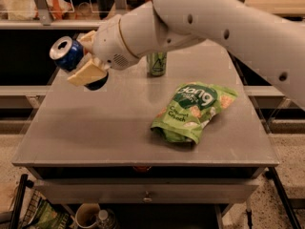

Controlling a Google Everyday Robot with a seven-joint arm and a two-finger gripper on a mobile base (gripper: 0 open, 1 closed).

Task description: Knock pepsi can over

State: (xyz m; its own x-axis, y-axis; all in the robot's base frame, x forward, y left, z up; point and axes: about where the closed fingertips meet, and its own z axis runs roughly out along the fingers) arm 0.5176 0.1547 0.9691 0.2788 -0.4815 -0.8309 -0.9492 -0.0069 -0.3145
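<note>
The pepsi can [68, 54], dark blue with a silver top, is held tilted in the air above the left part of the grey table [109, 123]. My gripper [86, 61] is shut on it, with one cream finger [87, 73] below the can and another behind it. The white arm reaches in from the upper right. The can's logo is hidden.
A pale green can [157, 63] stands upright at the back of the table, partly behind my arm. A green snack bag [193, 109] lies right of centre. Shelves with clutter run behind the table. A bin and a cup sit on the floor below.
</note>
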